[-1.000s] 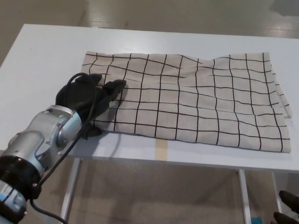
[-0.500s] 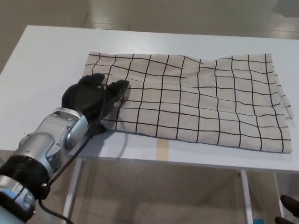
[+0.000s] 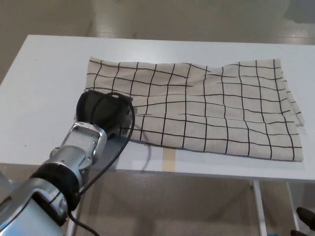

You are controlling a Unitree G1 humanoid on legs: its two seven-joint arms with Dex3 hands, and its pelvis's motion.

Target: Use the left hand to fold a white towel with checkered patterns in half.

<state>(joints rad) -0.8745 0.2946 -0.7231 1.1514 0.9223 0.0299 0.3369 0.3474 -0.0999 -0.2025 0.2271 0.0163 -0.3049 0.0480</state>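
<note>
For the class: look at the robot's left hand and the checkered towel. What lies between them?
Nothing: in the head view the left robot hand lies directly against the near left corner of the towel, with no gap visible.

White table (image 3: 44,73), checkered towel (image 3: 206,108) on it.

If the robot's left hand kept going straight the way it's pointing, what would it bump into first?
The left hand points up and away across the table, at the near-left edge of the checkered towel. It would meet the towel first, and seems to be touching it already, though depth is unclear.
</note>
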